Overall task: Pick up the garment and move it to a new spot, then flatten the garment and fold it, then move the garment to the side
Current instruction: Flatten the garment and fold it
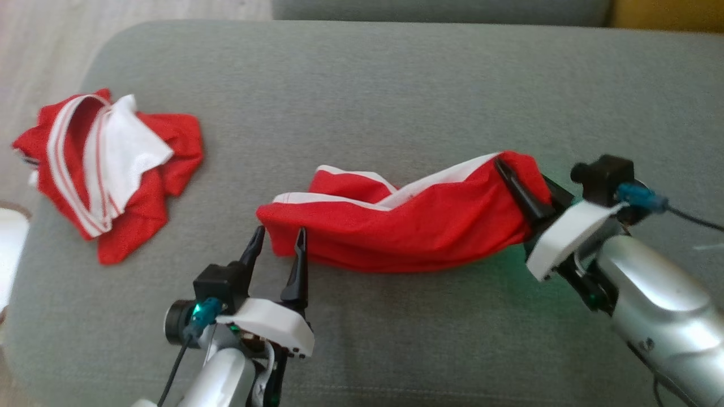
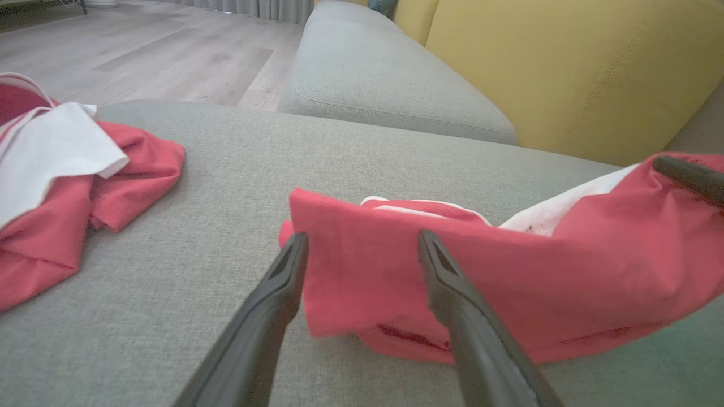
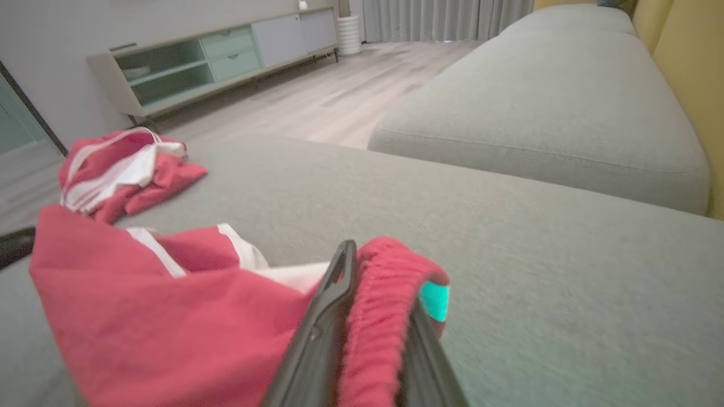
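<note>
Two grippers at red-and-white fabric garment (image 1: 396, 226), mid grey sofa cushion (image 1: 396, 85), near front edge.
Right gripper (image 1: 520, 172) clamped on its elastic end; left gripper (image 1: 281, 230) fingers apart, straddling other end. Close fully before pulling taut.

Pretty clearly someone's living room: big grey sofa cushions (image 3: 537, 113) with a yellow backrest (image 2: 565, 68), pale wood-look floor (image 3: 339, 96), a low sideboard (image 3: 215, 62) along the wall at 10 o'clock and long curtains (image 3: 447, 17) at 12 in the right wrist view.
</note>
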`<state>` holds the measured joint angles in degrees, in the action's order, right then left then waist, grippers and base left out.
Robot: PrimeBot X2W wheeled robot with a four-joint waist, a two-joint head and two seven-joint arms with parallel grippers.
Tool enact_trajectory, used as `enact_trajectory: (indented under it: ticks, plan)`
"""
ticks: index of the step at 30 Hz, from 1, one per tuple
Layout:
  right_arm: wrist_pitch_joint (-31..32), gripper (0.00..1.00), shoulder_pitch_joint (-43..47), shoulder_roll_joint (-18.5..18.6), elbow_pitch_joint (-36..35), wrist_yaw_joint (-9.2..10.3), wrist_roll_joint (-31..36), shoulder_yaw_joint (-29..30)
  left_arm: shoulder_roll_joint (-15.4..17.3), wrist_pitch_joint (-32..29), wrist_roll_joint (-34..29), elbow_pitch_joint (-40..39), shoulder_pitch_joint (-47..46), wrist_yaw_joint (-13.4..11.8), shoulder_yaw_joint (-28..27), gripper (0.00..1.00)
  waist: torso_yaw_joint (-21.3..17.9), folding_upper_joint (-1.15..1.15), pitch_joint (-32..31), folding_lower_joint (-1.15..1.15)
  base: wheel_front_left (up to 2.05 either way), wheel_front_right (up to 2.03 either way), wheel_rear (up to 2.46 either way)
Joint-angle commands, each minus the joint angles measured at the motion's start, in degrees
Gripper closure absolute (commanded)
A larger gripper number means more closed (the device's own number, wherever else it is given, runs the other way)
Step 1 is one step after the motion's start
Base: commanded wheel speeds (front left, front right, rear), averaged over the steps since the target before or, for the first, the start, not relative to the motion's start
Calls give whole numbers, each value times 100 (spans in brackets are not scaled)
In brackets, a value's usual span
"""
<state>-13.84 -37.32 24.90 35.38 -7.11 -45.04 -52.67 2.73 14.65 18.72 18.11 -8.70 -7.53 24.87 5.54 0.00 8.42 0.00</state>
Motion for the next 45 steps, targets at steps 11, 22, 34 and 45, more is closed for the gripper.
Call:
enact_trajectory:
  ticks: [11, 22, 34, 45]
  plan:
    - [-115, 0, 811, -346, -98, -37, 2358, 2840, 15, 35, -150, -121, -233, 69, -421, 0, -341, 0, -78, 0, 0, 0, 0]
    - [-115, 0, 1821, -1445, -752, -37, 3886, 4417, 15, 35, 22, -146, -197, 76, -496, 0, -369, 0, -167, 0, 0, 0, 0]
    - [-116, 0, 1960, -1831, -1123, -37, 4077, 4370, 15, 35, 1318, 428, -981, 235, -365, 0, -640, 0, 157, 0, 0, 0, 0]
    - [-116, 0, 1830, -1891, -1312, -37, 4049, 4317, 15, 35, 2091, 1338, -1454, 445, -136, 0, -842, 0, 324, 0, 0, 0, 0]
